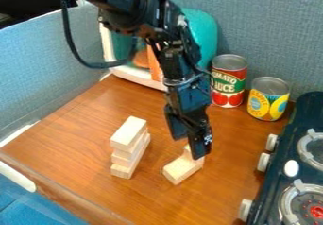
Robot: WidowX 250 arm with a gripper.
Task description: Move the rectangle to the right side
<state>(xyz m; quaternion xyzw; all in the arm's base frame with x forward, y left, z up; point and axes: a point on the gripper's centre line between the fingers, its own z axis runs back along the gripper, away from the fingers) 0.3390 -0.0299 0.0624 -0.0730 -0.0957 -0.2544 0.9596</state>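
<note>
Several rectangular pieces of wood are seen, and which one is meant by the rectangle cannot be told. One pale block is laid flat on the brown tabletop, near the middle of the scene and a little right of it. At its far end a second, upright piece is partly hidden by the gripper. To the left, across a stretch of bare wood, a narrow stack of blocks is set up, topped by a block of similar length; the layers are not quite evenly aligned.

The gripper is held just above the flat block and the upright piece, pointed downward. Its fingers are parted, and nothing is seen to be grasped. The black arm is extended from the upper left, with a dark cable looped at its left side.

Farther back, right of the arm, a red-labelled can is stood upright, and a yellow-labelled can is placed beside it, slightly nearer. Behind the arm a rounded teal object is partly covered. The right edge is taken up by a dark toy stove, fitted with pale knobs and grey burner rings. The work surface is bordered on the left and far sides by blue-grey fabric panels.
</note>
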